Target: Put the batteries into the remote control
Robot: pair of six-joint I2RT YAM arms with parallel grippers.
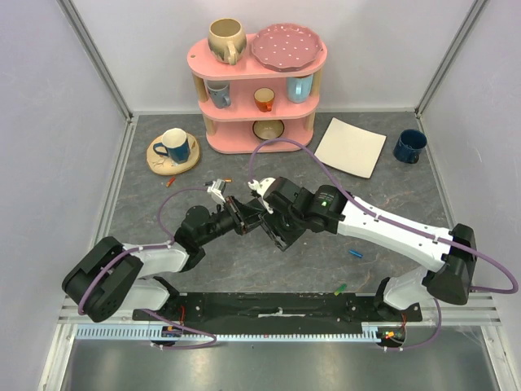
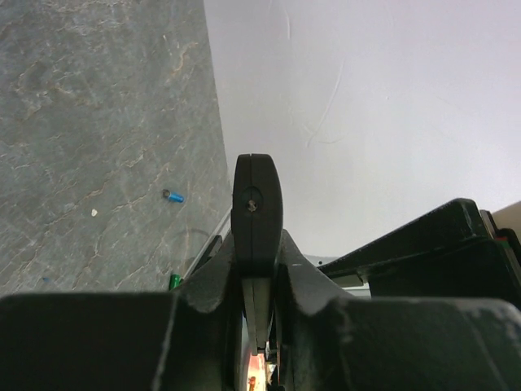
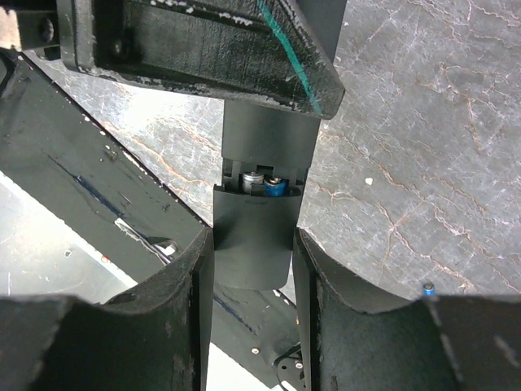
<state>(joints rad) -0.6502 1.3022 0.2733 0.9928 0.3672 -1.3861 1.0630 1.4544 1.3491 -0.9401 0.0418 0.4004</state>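
Note:
The black remote control [image 3: 264,142] hangs above the table between both arms. My left gripper [image 2: 257,269] is shut on one end of it, and in the left wrist view the bar shows end-on. My right gripper [image 3: 254,244] is shut on the other end, its fingers pressed against both sides of the battery cover [image 3: 254,232]. Above the cover's edge the compartment is open, with two batteries [image 3: 262,182] side by side inside, one grey-ended and one blue. A loose blue battery [image 1: 356,253] and a green one [image 1: 340,288] lie on the table at the near right.
A pink shelf [image 1: 259,110] with mugs and a plate stands at the back. A blue mug on a saucer [image 1: 172,147] sits back left, with small orange pieces [image 1: 171,181] beside it. A white square plate [image 1: 351,146] and a dark blue mug [image 1: 409,146] are back right.

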